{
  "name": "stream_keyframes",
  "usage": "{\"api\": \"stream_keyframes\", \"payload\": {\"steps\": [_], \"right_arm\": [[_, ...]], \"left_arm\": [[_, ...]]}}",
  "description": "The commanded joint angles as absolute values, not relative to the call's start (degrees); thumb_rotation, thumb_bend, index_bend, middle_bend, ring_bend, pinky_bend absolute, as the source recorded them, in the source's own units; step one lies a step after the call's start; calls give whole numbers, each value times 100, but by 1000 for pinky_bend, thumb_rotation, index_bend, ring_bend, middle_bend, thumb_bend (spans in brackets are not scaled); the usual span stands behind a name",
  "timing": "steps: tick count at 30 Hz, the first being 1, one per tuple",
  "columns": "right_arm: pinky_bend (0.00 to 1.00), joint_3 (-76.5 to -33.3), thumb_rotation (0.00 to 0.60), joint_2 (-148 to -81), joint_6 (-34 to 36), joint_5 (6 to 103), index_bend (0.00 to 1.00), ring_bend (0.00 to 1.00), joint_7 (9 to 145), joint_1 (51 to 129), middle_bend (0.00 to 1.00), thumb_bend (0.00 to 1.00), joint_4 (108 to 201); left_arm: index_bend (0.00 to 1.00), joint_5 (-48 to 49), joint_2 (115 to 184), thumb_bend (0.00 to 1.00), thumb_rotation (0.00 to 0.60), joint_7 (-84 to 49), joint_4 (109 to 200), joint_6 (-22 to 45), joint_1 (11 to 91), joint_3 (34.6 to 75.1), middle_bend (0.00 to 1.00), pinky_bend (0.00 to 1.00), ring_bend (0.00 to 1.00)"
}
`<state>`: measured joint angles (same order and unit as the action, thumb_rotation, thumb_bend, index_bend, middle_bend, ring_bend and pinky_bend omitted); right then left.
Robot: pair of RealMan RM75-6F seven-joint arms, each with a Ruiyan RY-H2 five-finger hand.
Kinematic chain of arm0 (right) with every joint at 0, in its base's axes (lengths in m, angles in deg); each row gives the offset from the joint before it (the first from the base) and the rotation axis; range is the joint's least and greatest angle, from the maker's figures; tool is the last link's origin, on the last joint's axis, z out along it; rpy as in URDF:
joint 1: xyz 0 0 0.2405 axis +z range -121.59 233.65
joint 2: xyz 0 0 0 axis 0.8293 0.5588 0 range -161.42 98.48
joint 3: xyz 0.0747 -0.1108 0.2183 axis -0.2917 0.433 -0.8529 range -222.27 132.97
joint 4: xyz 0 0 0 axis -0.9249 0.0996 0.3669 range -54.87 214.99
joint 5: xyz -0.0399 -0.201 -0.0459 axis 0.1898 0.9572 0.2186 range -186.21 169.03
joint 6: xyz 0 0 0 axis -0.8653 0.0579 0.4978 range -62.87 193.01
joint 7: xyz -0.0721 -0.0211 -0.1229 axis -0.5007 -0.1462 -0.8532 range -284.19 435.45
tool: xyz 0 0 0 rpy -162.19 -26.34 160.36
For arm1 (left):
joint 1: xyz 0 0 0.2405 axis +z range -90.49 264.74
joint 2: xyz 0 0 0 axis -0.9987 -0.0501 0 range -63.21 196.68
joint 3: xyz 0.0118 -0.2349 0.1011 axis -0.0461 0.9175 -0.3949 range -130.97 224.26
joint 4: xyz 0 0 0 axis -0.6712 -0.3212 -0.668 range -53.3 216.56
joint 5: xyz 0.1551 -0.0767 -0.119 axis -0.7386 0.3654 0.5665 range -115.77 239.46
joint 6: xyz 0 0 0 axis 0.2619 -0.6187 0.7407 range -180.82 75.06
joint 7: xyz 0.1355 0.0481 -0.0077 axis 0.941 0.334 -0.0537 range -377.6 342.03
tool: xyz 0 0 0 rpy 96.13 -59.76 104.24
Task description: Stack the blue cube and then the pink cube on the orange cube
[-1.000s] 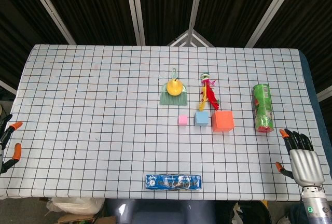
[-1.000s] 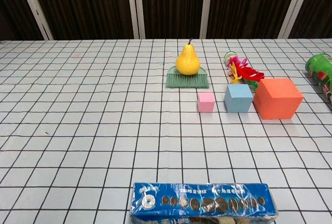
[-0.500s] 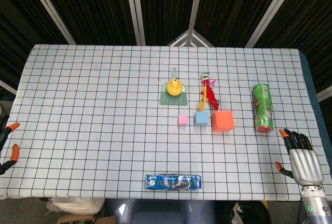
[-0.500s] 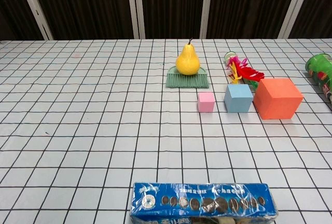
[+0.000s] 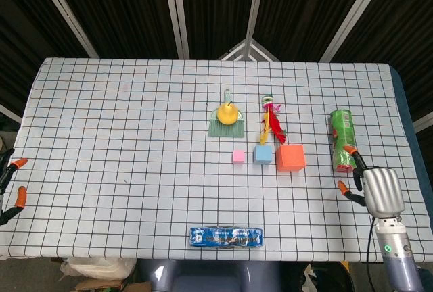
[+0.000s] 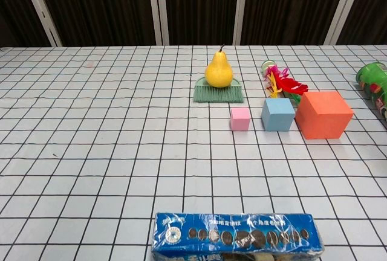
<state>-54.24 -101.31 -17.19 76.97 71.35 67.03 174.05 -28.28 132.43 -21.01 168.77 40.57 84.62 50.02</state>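
Flat table (image 5: 122, 123) under smooth white cloth gridded in black. Near front edge, long glossy blue packet (image 6: 237, 235), crinkled wrap. Lying at right, green printed cylinder can (image 5: 342, 140). Silver ribbed right hand (image 5: 371, 185) just beside can's near end, orange-tipped fingers spread, holding nothing. Left hand (image 5: 9, 184) at far left edge, mostly cut off; fingers open, holding nothing. Matte orange cube (image 6: 323, 113), then smaller blue cube (image 6: 278, 114), then smallest pink cube (image 6: 240, 118), in a row, unstacked. Behind, smooth yellow pear (image 6: 219, 69) on green bristled brush (image 6: 218, 92); feathery red-yellow toy (image 6: 282, 83).
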Motion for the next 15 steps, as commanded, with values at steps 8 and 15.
{"api": "stream_keyframes", "payload": {"steps": [8, 15], "right_arm": [[996, -5816, 600, -10019, 156, 6020, 258, 1000, 5746, 7787, 1000, 304, 18546], [1000, -6107, 600, -10714, 196, 4723, 260, 1000, 4804, 8355, 1000, 292, 18577]], "left_arm": [[201, -2788, 13205, 583, 600, -2228, 16857, 4126, 8493, 5038, 62, 0, 0], [201, -2784, 13213, 583, 600, -2180, 16849, 4039, 8456, 5025, 62, 0, 0]]}}
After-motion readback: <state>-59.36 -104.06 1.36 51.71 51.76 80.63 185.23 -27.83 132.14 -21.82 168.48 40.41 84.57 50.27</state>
